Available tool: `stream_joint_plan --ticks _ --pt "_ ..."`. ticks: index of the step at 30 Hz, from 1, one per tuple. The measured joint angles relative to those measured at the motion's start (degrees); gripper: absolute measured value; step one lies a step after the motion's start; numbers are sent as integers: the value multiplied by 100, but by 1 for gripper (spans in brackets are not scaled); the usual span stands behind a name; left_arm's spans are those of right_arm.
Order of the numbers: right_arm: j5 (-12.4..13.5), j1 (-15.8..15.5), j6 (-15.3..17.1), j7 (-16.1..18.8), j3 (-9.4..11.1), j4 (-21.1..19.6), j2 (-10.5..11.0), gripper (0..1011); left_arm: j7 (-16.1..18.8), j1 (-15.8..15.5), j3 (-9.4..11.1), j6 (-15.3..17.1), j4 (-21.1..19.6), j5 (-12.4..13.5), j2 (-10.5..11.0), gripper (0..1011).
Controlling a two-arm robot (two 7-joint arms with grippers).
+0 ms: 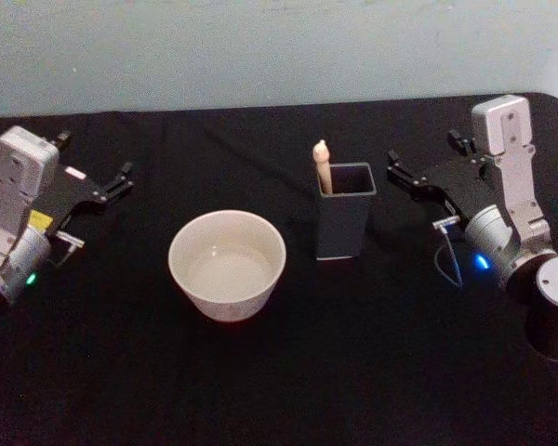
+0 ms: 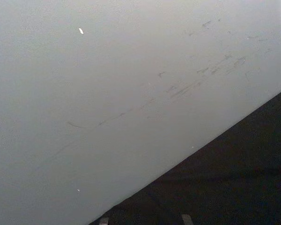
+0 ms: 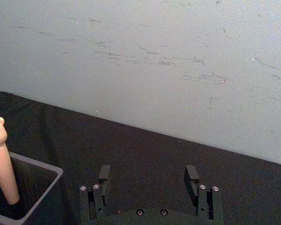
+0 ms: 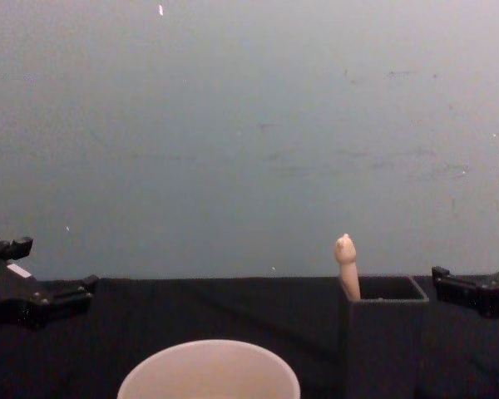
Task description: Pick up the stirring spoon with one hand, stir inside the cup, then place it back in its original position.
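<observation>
While the slim beige-handled stirring spoon (image 1: 323, 165) stands in the dark grey square box holder (image 1: 344, 223) at the black-clothed table's (image 1: 121, 372) centre, the wide cream round cup (image 1: 227, 264) sits at the holder's 8 o'clock. Right end effector (image 1: 397, 172), at the holder's 3 o'clock, is released; left end effector (image 1: 121, 181), at 9 o'clock, looks released too.

Open black table (image 1: 121, 372) surrounds the cup (image 1: 227, 263) and holder (image 1: 344, 221); spoon (image 1: 322, 165) top unobstructed.

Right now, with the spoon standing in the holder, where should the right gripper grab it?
Grip the stirring spoon on its bare beige handle just under the knob, coming from above. It stands nearly upright against the back-left corner of the dark holder, bowl hidden inside. The right gripper sits open beside it.
</observation>
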Motion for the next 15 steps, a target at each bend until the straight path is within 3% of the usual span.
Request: stream_joint_plan --ticks 15 --pt "8 0 -11 0 0 -9 0 1000 0 0 0 0 0 0 0 1001"
